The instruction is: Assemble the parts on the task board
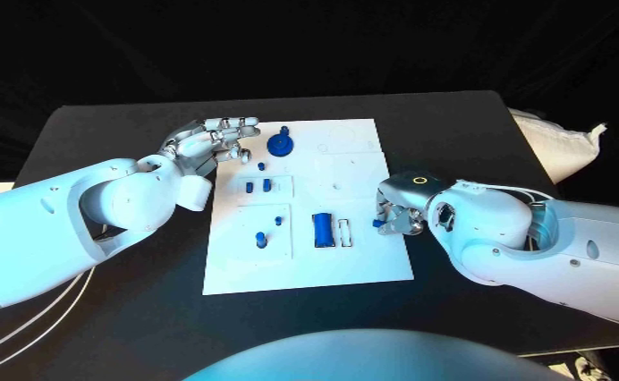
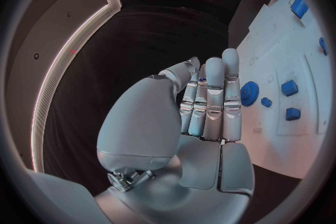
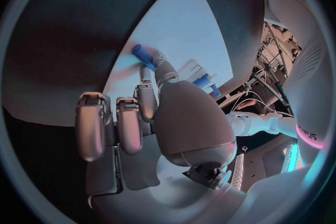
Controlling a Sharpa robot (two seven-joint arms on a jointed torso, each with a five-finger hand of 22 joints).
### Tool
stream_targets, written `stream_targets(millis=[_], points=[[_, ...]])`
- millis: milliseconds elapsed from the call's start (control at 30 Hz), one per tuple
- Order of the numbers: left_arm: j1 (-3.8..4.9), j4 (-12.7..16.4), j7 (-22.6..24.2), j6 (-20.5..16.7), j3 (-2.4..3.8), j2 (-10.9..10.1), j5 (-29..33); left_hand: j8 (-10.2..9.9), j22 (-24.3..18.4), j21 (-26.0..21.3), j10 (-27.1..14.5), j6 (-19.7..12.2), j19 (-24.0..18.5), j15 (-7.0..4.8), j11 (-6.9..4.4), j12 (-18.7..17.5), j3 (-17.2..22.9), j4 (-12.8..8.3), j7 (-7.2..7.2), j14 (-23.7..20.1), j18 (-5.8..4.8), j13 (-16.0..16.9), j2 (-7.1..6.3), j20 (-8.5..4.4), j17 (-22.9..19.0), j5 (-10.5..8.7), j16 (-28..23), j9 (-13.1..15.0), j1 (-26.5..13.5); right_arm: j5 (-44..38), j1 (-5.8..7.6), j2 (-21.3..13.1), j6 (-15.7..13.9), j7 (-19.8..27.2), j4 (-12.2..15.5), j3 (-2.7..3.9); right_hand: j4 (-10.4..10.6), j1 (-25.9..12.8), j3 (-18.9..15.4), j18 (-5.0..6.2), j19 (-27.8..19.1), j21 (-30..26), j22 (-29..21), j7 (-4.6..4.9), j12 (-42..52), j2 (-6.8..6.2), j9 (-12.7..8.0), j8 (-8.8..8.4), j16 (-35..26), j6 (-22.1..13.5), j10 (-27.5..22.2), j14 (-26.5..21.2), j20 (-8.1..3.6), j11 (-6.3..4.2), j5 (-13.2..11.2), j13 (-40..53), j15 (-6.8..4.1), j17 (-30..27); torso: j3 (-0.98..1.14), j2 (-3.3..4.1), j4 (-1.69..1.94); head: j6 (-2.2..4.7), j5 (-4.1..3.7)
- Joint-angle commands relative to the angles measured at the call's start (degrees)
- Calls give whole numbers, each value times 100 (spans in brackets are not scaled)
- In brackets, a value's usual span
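Note:
The white task board lies mid-table. On it are a blue gear, a small blue peg, two small blue blocks, another blue piece and a long blue block. My left hand hovers at the board's far left edge with straight fingers, holding nothing; the left wrist view shows the left hand beside the gear. My right hand sits at the board's right edge and pinches a small blue peg between thumb and finger, well above the board.
A white crumpled bag lies at the table's right edge. Black table surrounds the board on all sides. A narrow empty slot with black ends lies beside the long blue block.

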Motion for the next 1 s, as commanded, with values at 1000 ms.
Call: stream_targets(millis=[1000], points=[[-10, 33, 11, 124, 3, 1, -74, 40, -7, -21, -39, -29, 5, -31, -7, 41, -1, -39, -23, 7, 67, -11, 45, -35, -13, -1, -32, -8, 24, 2746, -56, 101, -1706, -102, 222, -78, 447, -1376, 2101, -90, 160, 28, 329, -31, 154, -503, -78, -96, 11, 155, 262, 489, -59, -97, 1073, -787, -78, 965, -14, -6, 33, -40, 49]])
